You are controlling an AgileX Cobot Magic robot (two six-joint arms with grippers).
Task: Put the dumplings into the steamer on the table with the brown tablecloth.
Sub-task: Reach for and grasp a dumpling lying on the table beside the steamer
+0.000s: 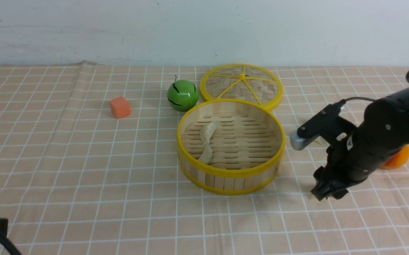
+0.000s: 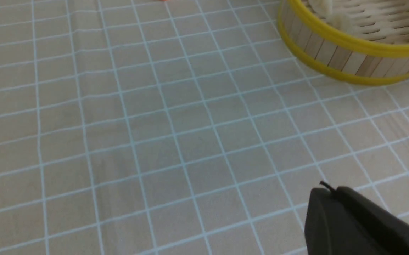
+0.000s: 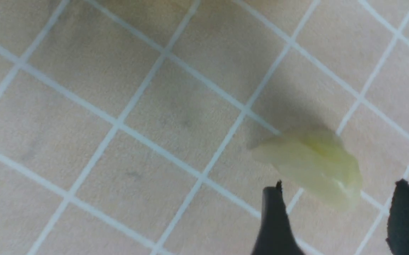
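Where the right wrist view looks down on the brown tablecloth (image 3: 137, 124), one dumpling (image 3: 311, 166) lies on it: a pale, yellowish-cream crescent, glossy, half translucent and blurred at the edges. The right tool (image 3: 339, 186) hangs over it with its two dark fingers spread wide to either side of one end, gripping nothing; whether they touch it cannot be told. In the front view the right arm hides that dumpling.

Two more dumplings, one (image 1: 208, 131) behind the other (image 1: 206, 154), lie end to end on the left part of the slatted floor of the steamer (image 1: 231, 173). This round bamboo basket with yellow rims stands mid-desk, just left of the right arm.

The woven lid (image 1: 241, 85) lies flat behind the steamer, which covers its front edge. A green toy fruit (image 1: 182, 95) sits beside the lid, and an orange cube (image 1: 119, 107) lies further left. An orange round thing (image 1: 399, 157) shows only partly behind the right arm.

The left tool (image 2: 328, 198), cut off by the frame, is closed and empty above bare cloth.
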